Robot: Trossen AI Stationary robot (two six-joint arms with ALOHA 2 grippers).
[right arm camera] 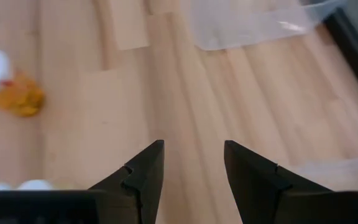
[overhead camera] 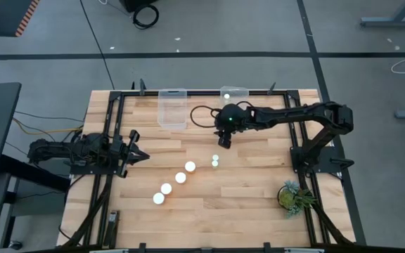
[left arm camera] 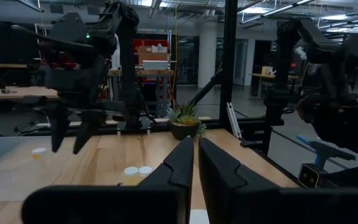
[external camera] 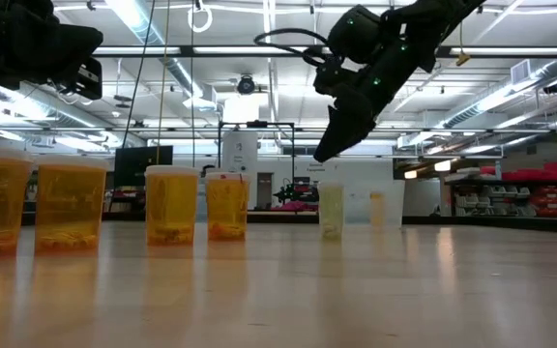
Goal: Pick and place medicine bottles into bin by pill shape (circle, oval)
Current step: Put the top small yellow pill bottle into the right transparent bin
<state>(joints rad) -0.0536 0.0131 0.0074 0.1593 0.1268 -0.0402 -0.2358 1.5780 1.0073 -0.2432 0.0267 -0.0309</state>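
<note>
Seen from above, six white caps show on the table: four medicine bottles (overhead camera: 175,183) in a slanting row running from near the front middle up toward the centre, and two smaller bottles (overhead camera: 215,163) just beyond the row's upper end; the low view shows six bottles standing upright, four amber ones in the foreground and two paler ones farther back, so the count agrees between views; each bottle is translucent amber-orange with a round white cap, and pills lie in the bottom of some, though their shape is too small to make out.

Two clear bins stand at the far edge of the table: the left bin (overhead camera: 172,108) lies fully on the wood, while the right bin (overhead camera: 234,92) is partly covered by the right arm.

Two grippers are present; the right gripper (overhead camera: 224,141) hangs above the table between the bins and the bottle row, its jaws apart and holding nothing; the left gripper (overhead camera: 136,154) waits raised at the left side of the table, its jaws together and empty; in the left wrist view (left arm camera: 195,163) its fingers nearly touch.

A small potted plant (overhead camera: 291,196) stands by the right frame post.
</note>
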